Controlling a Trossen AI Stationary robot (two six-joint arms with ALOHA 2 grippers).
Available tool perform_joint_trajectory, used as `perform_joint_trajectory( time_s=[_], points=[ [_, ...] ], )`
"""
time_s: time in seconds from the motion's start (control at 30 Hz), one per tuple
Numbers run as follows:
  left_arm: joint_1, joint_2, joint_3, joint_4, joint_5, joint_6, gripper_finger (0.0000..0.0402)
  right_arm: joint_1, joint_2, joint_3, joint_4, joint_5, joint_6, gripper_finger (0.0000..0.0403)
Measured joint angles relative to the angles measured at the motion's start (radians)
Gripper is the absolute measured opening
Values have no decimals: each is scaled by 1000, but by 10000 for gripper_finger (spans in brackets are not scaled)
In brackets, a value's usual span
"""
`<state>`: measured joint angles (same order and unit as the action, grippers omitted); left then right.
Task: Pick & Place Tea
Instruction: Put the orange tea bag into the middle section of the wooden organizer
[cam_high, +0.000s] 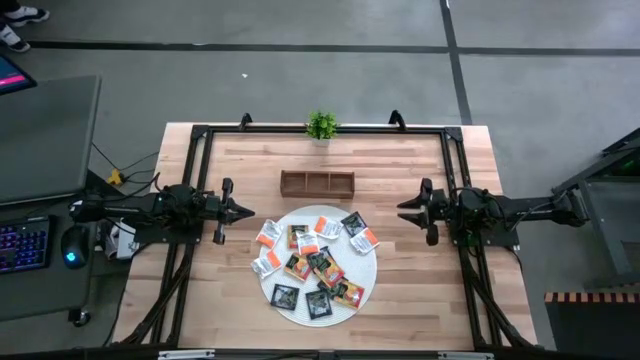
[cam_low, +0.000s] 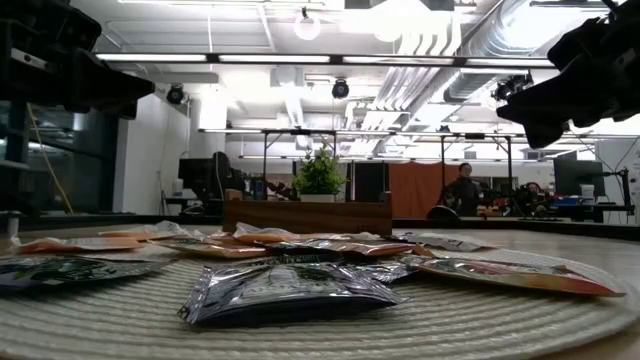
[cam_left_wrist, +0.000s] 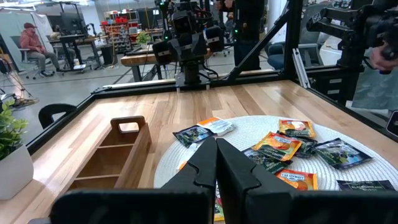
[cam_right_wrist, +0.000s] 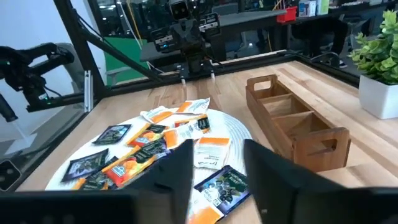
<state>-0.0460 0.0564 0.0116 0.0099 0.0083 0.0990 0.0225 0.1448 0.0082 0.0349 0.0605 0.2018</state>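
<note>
Left gripper (cam_high: 247, 211): held beside the mat (cam_high: 368, 281), jaws together, empty.
Right gripper (cam_high: 403, 207): jaws parted, empty.
Tea sachets (cam_high: 318, 262): heaped on mat.
Tray (cam_high: 317, 183): empty.

The left arm reaches in from the tabletop's (cam_high: 230, 300) left edge, its end effector (cam_high: 243, 211) empty with fingers (cam_left_wrist: 205, 163) pressed together. The right arm mirrors it from the right edge, its end effector (cam_high: 404, 208) empty, fingers (cam_right_wrist: 180, 165) parted.

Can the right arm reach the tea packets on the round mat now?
Probably yes. The right hand is open beside the mat, and nothing stands between it and the nearest tea packets.
</note>
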Motion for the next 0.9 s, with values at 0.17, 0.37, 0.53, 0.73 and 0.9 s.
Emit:
perform_joint_trajectory(
  time_s=[0.17, 0.37, 0.53, 0.73, 0.9],
  points=[
    [0, 0, 0, 0, 0, 0, 1, 0, 19, 14, -32, 6, 0, 228],
    [0, 0, 0, 0, 0, 0, 1, 0, 88, 91, -101, 46, -21, 272],
    [0, 0, 0, 0, 0, 0, 1, 0, 215, 186, -202, 110, 49, 275],
    [0, 0, 0, 0, 0, 0, 1, 5, 409, 314, -299, 53, 110, 275],
    [0, 0, 0, 0, 0, 0, 1, 46, 596, 425, -353, -58, 162, 275]
  ],
)
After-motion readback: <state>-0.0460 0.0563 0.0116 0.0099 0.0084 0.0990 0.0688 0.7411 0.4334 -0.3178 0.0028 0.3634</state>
